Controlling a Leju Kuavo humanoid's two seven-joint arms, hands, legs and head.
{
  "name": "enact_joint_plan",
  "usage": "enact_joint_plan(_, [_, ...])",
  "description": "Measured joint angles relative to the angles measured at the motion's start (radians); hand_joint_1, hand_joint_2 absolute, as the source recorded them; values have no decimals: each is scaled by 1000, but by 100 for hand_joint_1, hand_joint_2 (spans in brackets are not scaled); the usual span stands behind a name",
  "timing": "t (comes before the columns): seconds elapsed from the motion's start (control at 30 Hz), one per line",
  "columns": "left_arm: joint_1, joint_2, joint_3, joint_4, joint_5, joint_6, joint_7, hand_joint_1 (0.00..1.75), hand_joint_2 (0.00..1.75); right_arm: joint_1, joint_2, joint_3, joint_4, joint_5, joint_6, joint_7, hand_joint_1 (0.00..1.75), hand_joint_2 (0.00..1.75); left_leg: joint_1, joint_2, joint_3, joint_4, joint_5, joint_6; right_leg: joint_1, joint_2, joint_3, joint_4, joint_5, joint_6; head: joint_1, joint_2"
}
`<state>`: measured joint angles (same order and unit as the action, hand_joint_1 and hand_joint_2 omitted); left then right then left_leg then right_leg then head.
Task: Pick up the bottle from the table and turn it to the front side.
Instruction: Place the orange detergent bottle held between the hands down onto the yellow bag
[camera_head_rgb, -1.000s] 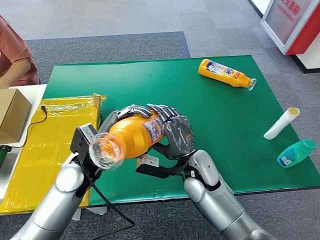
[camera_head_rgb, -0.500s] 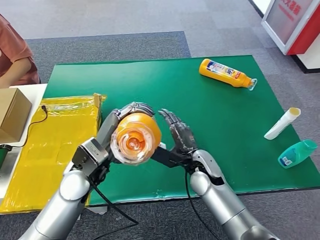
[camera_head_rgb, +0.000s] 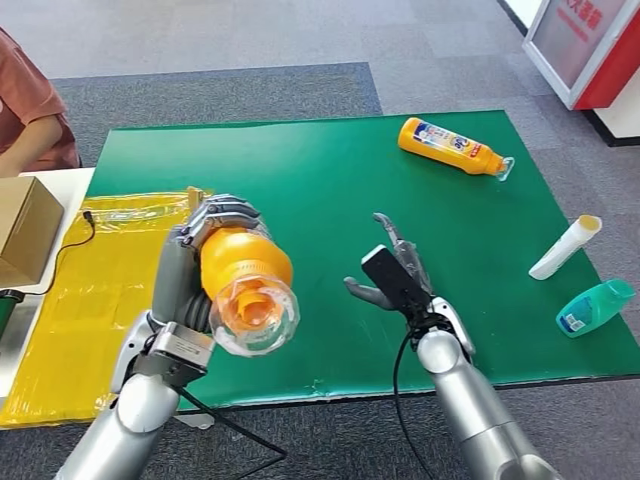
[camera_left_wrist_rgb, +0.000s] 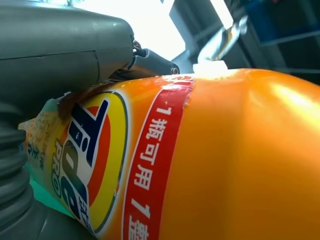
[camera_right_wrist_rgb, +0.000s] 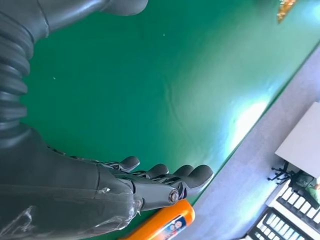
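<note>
My left hand (camera_head_rgb: 190, 262) grips an orange detergent bottle (camera_head_rgb: 243, 280) above the near left part of the green mat (camera_head_rgb: 324, 190). Its clear cap end points toward my head camera. In the left wrist view the bottle's label (camera_left_wrist_rgb: 98, 160) with red band sits under my fingers (camera_left_wrist_rgb: 75, 45). My right hand (camera_head_rgb: 396, 272) hovers over the mat to the right of the bottle, fingers spread, holding nothing. The right wrist view shows those fingers (camera_right_wrist_rgb: 166, 175) extended over the mat (camera_right_wrist_rgb: 151, 85).
A second orange bottle (camera_head_rgb: 453, 146) lies at the mat's far right. A white tube (camera_head_rgb: 562, 246) and a teal bottle (camera_head_rgb: 593, 305) lie near the right edge. Yellow bags (camera_head_rgb: 90, 290) and a cardboard box (camera_head_rgb: 26, 230) sit left. A person's arm (camera_head_rgb: 30, 120) is at far left.
My right hand let go of the bottle and drew away to the right, fingers spread. My left hand turned the bottle so its cap faces the camera and carried it slightly left.
</note>
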<state>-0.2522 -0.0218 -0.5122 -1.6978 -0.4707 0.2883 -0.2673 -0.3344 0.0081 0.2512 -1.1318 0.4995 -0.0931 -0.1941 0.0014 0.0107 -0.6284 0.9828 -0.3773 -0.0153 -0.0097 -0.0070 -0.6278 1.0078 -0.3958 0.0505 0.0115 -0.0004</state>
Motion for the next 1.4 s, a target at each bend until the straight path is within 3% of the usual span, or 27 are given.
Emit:
enact_joint_plan(0.27, [110, 32, 71, 4, -481, 174, 167, 175, 175, 129, -9, -69, -231, -130, 51, -50, 0, 175, 0, 0, 0, 0, -1, 1, 0, 0, 0, 0, -1, 0, 0, 0])
enact_joint_plan(0.47, [153, 40, 133, 46, -512, 177, 211, 175, 175, 180, -9, -83, -360, -165, 58, -75, 0, 175, 0, 0, 0, 0, -2, 1, 0, 0, -1, 0, -2, -1, 0, 0])
enact_joint_plan(0.63, [170, 40, 222, 165, -652, 206, 267, 175, 175, 217, -15, -83, -472, -200, 72, -103, 0, 175, 0, 0, 0, 0, -2, 0, 0, 0, -1, 0, -2, -1, 0, 0])
enact_joint_plan(0.83, [137, 49, 320, 375, -774, 218, 307, 175, 175, 222, -28, -74, -570, -239, 85, -123, 0, 175, 0, 0, 0, 0, -1, 0, 0, 0, -1, 0, -1, -1, 0, 0])
enact_joint_plan(1.07, [47, 68, 394, 631, -850, 223, 342, 175, 175, 213, -29, -59, -624, -267, 69, -142, 0, 175, 0, 0, 0, 0, -1, 0, 0, 0, -1, 0, -1, -1, 0, 0])
enact_joint_plan(1.3, [6, 79, 419, 753, -860, 231, 345, 175, 175, 212, -31, -52, -644, -268, 69, -143, 0, 175, 0, 0, 0, 0, -1, 0, 0, 0, 0, 0, -1, -1, 0, 0])
enact_joint_plan(1.33, [1, 79, 421, 762, -863, 232, 348, 142, 175, 212, -31, -52, -645, -268, 68, -143, 0, 175, 0, 0, 0, 0, -1, 0, 0, 0, 0, 0, -1, -1, 0, 0])
enact_joint_plan(1.37, [-3, 80, 422, 772, -869, 233, 351, 99, 175, 212, -32, -52, -646, -269, 67, -144, 0, 175, 0, 0, 0, 0, -1, 0, 0, 0, 0, 0, -2, -1, 0, 0])
enact_joint_plan(1.4, [-9, 81, 423, 781, -875, 233, 356, 55, 131, 212, -32, -52, -647, -270, 64, -146, 0, 175, 0, 0, 0, 0, -1, 0, 0, 0, 0, 0, -2, -1, 0, 0])
